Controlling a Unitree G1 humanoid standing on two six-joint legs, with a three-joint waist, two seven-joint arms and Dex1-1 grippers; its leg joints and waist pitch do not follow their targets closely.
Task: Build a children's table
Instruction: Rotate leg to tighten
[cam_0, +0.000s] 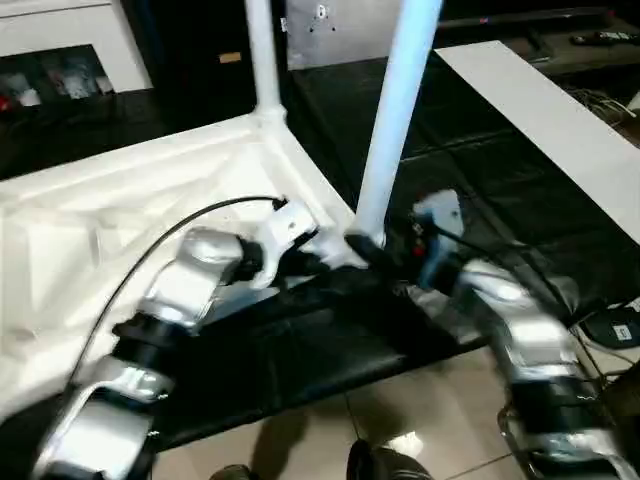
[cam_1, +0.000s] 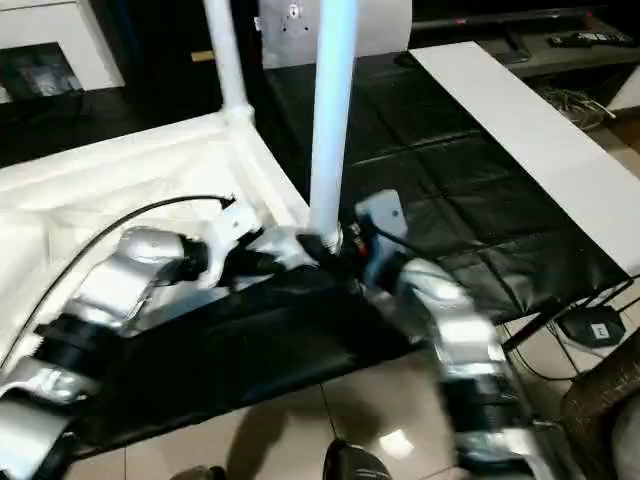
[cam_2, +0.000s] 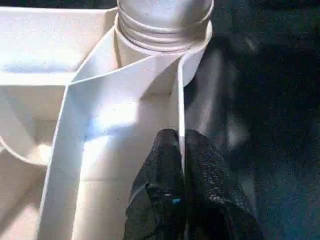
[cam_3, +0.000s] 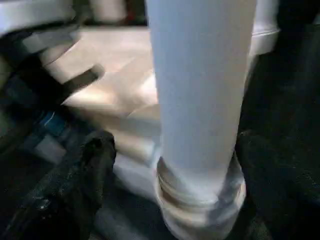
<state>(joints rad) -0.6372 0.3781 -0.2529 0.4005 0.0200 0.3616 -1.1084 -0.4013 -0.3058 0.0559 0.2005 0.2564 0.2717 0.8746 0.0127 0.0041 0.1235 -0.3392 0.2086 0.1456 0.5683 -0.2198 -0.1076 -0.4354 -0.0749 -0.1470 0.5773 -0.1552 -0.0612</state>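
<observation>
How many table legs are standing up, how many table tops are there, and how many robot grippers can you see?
Table legs standing in the top's corner sockets: 2, a near leg and a far leg
Table tops: 1, the white top
Robot grippers: 2, the left gripper and the right gripper
Total: 5

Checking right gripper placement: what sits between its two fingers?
The near leg, just above its threaded base in the corner socket. The right wrist view shows one black finger on each side.

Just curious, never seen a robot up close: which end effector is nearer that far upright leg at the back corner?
Left. The left end effector pinches the tabletop's rim leading toward the near leg; the right end effector straddles the near leg.
</observation>
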